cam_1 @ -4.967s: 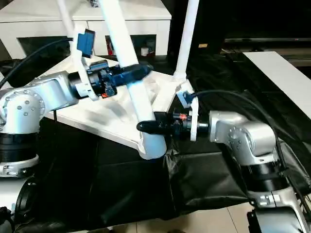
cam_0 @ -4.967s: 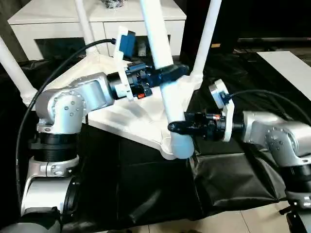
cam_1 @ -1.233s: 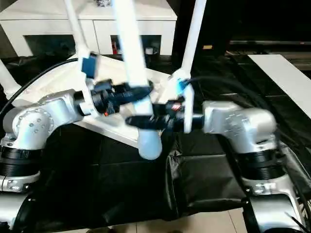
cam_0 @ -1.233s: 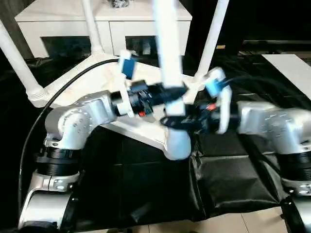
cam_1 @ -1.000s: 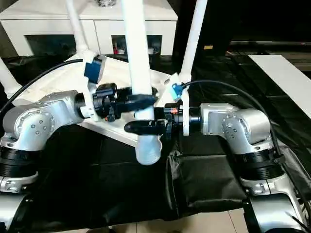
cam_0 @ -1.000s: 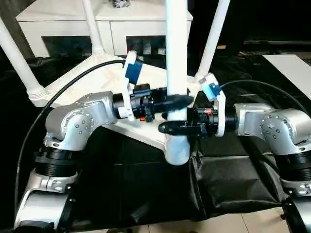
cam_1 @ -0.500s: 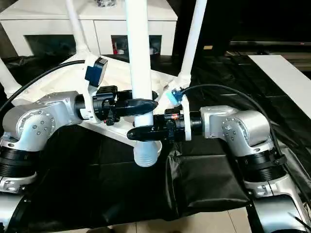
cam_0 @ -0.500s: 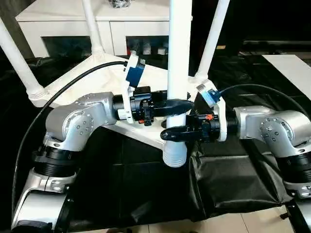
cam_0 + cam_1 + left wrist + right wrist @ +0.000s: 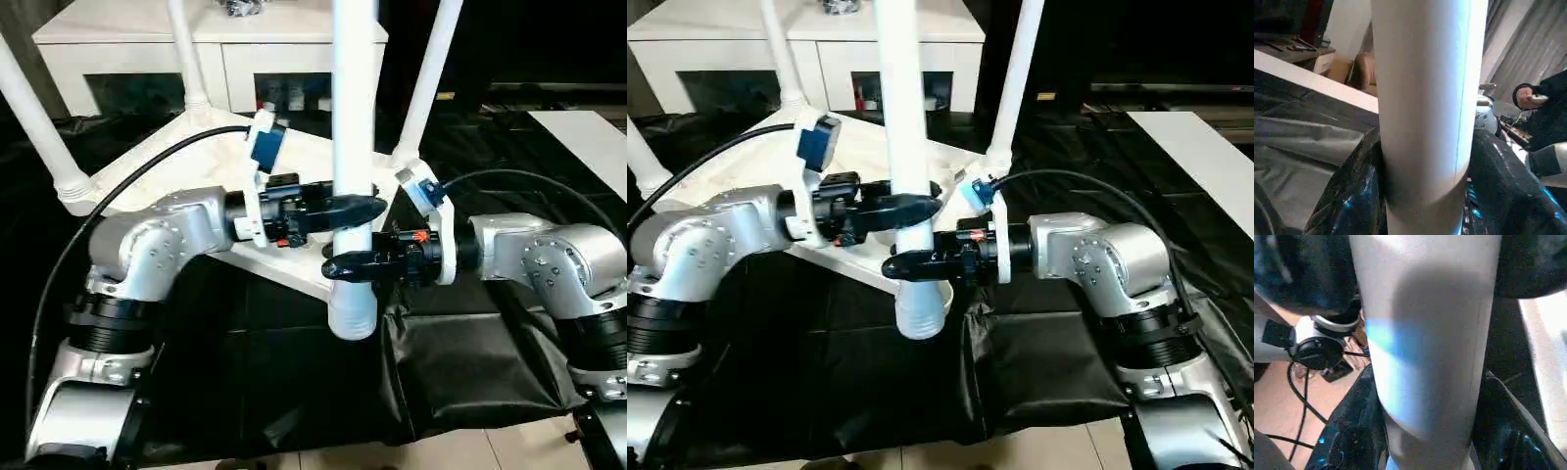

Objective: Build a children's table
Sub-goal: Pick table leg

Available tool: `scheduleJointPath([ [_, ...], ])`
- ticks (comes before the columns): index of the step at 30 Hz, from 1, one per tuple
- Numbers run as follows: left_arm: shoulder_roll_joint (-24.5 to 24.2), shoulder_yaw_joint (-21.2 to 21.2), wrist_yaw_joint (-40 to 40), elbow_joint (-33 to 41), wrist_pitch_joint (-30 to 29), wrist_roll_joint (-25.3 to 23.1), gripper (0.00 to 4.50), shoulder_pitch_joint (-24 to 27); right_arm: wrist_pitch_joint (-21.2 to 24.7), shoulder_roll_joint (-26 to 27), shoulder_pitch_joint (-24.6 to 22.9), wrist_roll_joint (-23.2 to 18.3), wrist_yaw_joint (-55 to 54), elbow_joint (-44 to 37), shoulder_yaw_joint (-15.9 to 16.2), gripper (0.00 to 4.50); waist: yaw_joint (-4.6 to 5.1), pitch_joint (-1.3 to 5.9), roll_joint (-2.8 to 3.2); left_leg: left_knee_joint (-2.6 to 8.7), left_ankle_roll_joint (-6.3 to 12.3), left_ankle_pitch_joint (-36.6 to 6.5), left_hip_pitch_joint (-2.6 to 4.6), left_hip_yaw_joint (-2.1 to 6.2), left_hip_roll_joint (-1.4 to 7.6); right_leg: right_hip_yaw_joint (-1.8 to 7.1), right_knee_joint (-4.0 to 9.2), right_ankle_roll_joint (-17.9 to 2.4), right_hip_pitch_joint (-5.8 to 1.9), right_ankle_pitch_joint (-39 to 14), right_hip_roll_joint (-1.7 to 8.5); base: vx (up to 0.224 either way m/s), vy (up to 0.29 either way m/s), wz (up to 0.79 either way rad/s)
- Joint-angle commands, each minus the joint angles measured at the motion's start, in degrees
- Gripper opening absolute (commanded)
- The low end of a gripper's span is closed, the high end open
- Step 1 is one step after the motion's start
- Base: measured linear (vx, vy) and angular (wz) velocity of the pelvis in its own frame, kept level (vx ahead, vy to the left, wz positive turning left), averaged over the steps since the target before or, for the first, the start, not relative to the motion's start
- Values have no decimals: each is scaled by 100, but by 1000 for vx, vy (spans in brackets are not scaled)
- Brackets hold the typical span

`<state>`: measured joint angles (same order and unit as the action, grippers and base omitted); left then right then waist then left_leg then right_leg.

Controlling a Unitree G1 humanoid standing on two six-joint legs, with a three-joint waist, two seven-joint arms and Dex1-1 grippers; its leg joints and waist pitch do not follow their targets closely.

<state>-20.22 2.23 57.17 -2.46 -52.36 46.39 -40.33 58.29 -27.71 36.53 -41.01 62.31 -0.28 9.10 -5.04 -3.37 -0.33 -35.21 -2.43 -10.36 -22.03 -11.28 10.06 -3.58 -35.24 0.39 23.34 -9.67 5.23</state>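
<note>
head view: the fourth leg (image 9: 353, 147) stands upright at frame centre, its thick end over the near corner of the upturned tabletop (image 9: 211, 157); whether it is seated in the socket cannot be told. the left gripper (image 9: 345, 207) clasps it from frame left, the right gripper (image 9: 348, 265) just below from frame right.

left wrist view: black fingers (image 9: 1347, 196) hug the leg's sides.

right wrist view: fingers (image 9: 1352, 440) flank the leg, seemingly touching it.
</note>
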Motion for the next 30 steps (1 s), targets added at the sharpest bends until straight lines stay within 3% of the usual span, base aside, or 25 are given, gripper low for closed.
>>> scheduleJointPath([
  [1,-41,-55,214,296,-53,224,299,-36,-14,-67,-64,40,-215,21,-250,193,6,437,-13,418,-156,-973,143,121,267,249,350,-1304,-279,-1180,289,0,0,0],
  [3,-47,-81,210,318,-85,230,306,-24,-21,-70,-90,33,-250,5,-300,191,6,435,-11,421,-168,-978,139,124,268,248,348,-1317,-284,-1171,290,0,0,0],
  [5,-61,-189,215,367,-217,363,346,-10,-3,-136,-206,-33,-347,-71,-525,189,0,433,27,422,-188,-1057,143,129,264,248,349,-1307,-286,-1203,292,0,0,0],
  [7,-65,-204,194,366,-231,385,346,-11,5,-161,-242,-51,-377,-104,-573,189,0,438,11,424,-195,-1043,143,129,264,244,351,-1314,-291,-1171,287,0,0,0],
  [10,-98,-206,274,341,-168,377,388,11,11,-269,-351,-95,-388,-161,-714,187,-5,433,33,422,-192,-1098,146,130,261,247,363,-1289,-289,-1261,293,0,0,0],
  [14,-48,-213,64,169,229,28,418,45,26,-397,-442,-166,-452,-212,-969,186,-6,429,16,427,-215,-1135,149,130,264,248,380,-1252,-289,-1316,291,0,0,0],
  [15,-58,-244,-13,-22,389,-137,418,146,74,-457,-536,-295,-534,-304,-1229,186,-4,424,39,428,-207,-1146,149,128,260,250,406,-1221,-285,-1347,289,0,0,0],
  [16,-61,-244,-26,-48,434,-180,426,175,77,-457,-556,-319,-550,-309,-1279,186,-15,418,66,429,-217,-1175,156,131,262,250,412,-1215,-275,-1383,293,0,0,0],
  [17,-62,-243,-35,-65,467,-210,429,193,76,-457,-568,-331,-558,-309,-1307,186,-2,428,31,427,-220,-1179,149,131,253,243,408,-1216,-296,-1357,284,0,0,0],
  [18,-35,-275,-137,-111,542,-276,429,234,65,-446,-618,-354,-609,-351,-1349,186,-2,433,59,426,-217,-1167,139,138,245,237,395,-1212,-308,-1352,285,0,0,0],
  [20,0,-305,-309,-187,650,-389,429,245,31,-418,-661,-343,-676,-398,-1359,186,7,435,50,426,-184,-1168,134,139,250,236,406,-1189,-304,-1373,284,0,0,0],
  [22,166,-574,-1012,-306,1040,-668,429,310,-429,-367,-830,114,-997,-476,-1202,185,24,434,114,422,-214,-1263,145,147,256,227,429,-1205,-294,-1331,281,0,0,0],
  [24,251,-682,-1583,-311,1516,-1069,429,440,-1065,-286,-936,784,-1467,-401,-1002,185,43,436,98,420,-269,-1300,132,156,255,221,431,-1178,-304,-1344,285,0,0,0],
  [26,322,-736,-2124,-231,1986,-1502,429,641,-1436,-124,-1028,1240,-1999,-326,-944,185,68,436,130,425,-287,-1300,124,164,246,222,441,-1085,-305,-1477,286,0,0,0],
  [27,412,-820,-2698,-165,2132,-1796,429,886,-2141,11,-1243,1755,-2363,-398,-790,185,99,436,125,430,-327,-1328,117,171,263,219,457,-973,-287,-1600,291,0,0,0],
  [28,481,-780,-3252,-159,2260,-2182,429,1060,-2635,266,-1492,1934,-2533,-586,-750,185,109,433,130,427,-340,-1367,124,161,263,222,470,-931,-270,-1645,288,0,0,0],
  [30,598,-675,-3847,-210,2314,-2574,429,1099,-2850,597,-1733,1929,-2707,-811,-754,185,153,446,145,441,-261,-1468,117,175,257,215,477,-807,-277,-1677,266,0,0,0],
])
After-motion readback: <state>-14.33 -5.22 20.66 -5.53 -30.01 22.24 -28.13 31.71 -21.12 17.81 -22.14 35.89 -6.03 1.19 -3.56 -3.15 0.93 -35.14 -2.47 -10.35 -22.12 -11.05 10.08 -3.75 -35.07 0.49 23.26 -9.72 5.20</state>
